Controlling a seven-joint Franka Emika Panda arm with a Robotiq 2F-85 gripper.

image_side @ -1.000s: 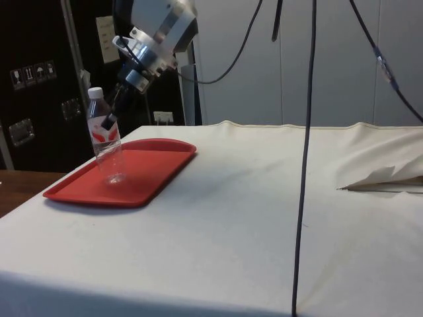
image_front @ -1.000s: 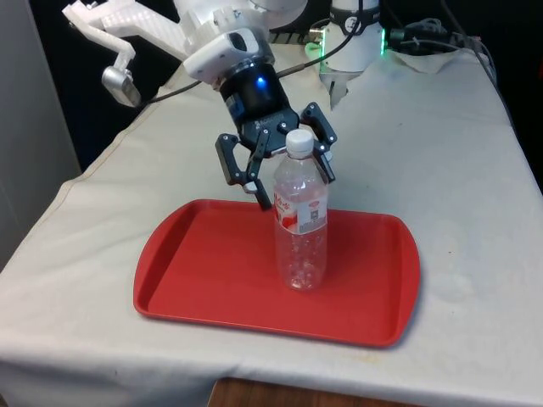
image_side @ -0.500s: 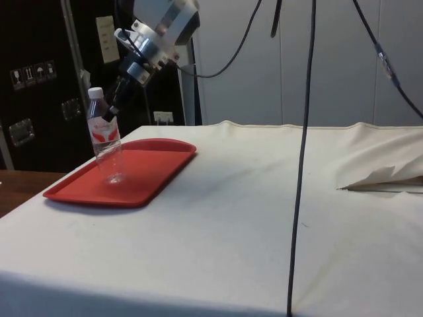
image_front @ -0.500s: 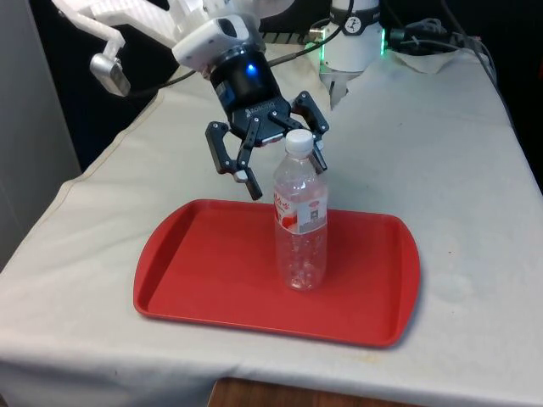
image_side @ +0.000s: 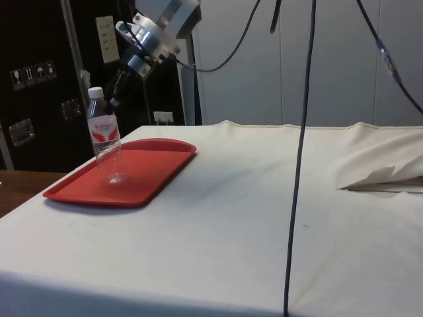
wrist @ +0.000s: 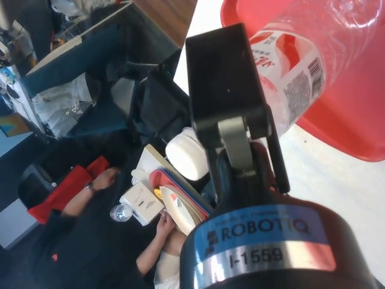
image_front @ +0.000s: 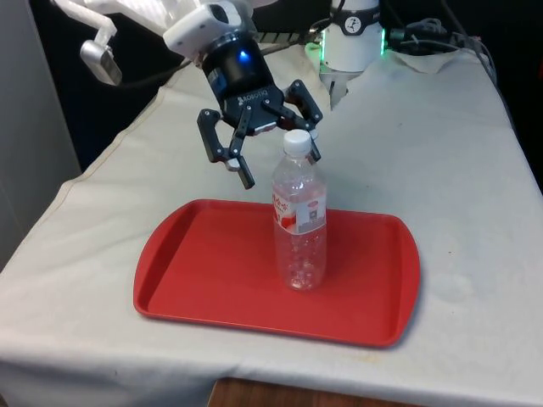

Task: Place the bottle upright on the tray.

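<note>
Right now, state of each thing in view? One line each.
bottle: upright on the tray, cap on, looks empty, free of the gripper.
tray: flat on the white cloth, bearing the bottle.
gripper: open, raised behind the bottle's cap, holding nothing.
person: in the wrist view, off the table, one hand on a small white box.

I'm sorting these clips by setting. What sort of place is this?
Most likely a robotics lab or test room: a white cloth covers the table, loose cables hang over it, and the gripper hangs open just behind a bottle standing upright on a red tray.
</note>
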